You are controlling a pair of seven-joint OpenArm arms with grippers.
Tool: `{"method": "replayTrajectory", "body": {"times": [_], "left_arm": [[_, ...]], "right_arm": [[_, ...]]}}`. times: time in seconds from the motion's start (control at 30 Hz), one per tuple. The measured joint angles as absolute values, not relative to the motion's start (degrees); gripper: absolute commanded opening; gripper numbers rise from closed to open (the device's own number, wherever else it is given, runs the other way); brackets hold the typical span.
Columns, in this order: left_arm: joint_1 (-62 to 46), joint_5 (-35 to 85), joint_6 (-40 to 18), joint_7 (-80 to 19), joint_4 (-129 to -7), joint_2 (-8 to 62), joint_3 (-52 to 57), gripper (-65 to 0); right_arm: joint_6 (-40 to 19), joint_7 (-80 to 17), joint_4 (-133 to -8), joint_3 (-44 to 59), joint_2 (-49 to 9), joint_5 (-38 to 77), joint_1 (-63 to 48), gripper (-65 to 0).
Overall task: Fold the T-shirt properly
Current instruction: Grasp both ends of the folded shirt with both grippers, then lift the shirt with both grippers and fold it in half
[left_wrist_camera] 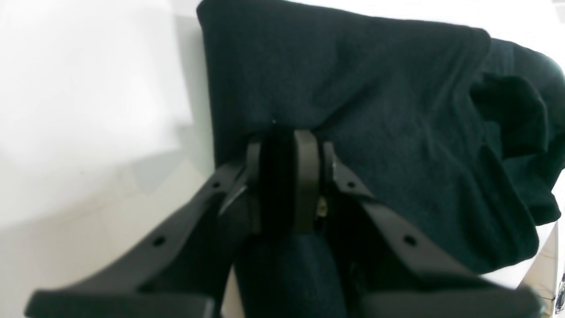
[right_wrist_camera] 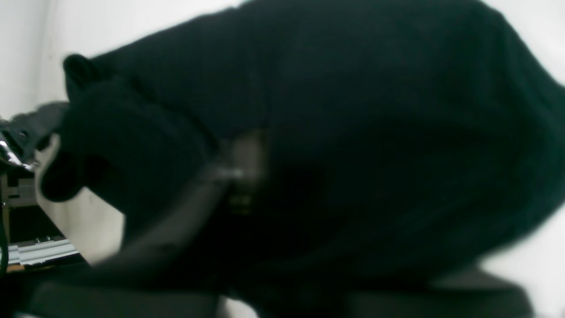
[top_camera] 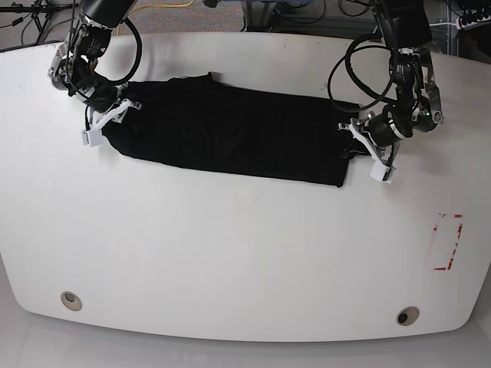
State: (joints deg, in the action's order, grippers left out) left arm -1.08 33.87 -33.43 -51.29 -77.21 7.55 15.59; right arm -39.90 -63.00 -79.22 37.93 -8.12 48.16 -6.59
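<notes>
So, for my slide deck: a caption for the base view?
Both grippers grip opposite ends of a black T-shirt stretched across the white table.

A white table (top_camera: 230,253) with rounded corners fills most of the base view. Near its lower edge sit two round holes, one (top_camera: 70,300) at lower left and one (top_camera: 407,315) at lower right. A red rectangular mark (top_camera: 449,242) lies toward the right edge. Beyond the far edge, along the top of the frame, cables (top_camera: 31,17) trail over a grey floor.
</notes>
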Motion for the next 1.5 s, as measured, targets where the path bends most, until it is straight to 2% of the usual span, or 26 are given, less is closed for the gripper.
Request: {"method": "replayTrajectory", "body": {"times": [0.17,0.33,0.57,0.73,1.27,1.5], "left_arm": [[-1.1,33.9,-33.4,-51.3,-77.2,7.6,15.6,-56.9],[-1.1,34.0,-32.6,-51.1,-77.3,8.0,14.2,-56.9],[-0.7,31.3,-31.3,-50.4,-77.8,8.5,11.4,-56.9],[-0.6,30.9,-31.0,-50.2,-77.8,8.4,11.1,-56.9],[-0.7,30.7,-29.8,-49.9,-77.9,7.4,11.1,-56.9],[-0.6,30.3,-29.4,-49.5,-77.9,6.8,11.1,-56.9]], "right_arm": [[-38.3,-63.5,-80.9,37.8,-9.0,47.9,-7.0,-65.0],[-36.0,-63.6,-90.0,36.8,-9.2,48.2,-9.8,-65.0],[-32.4,-64.1,-106.1,30.8,-9.4,48.1,-12.2,-65.0],[-30.7,-63.4,-113.1,23.3,-9.4,48.2,-12.3,-65.0],[-27.2,-63.6,-113.8,6.0,-0.1,47.4,-7.6,-65.0],[-26.7,-61.1,-112.2,0.7,2.1,44.2,-4.5,-65.0]]}}
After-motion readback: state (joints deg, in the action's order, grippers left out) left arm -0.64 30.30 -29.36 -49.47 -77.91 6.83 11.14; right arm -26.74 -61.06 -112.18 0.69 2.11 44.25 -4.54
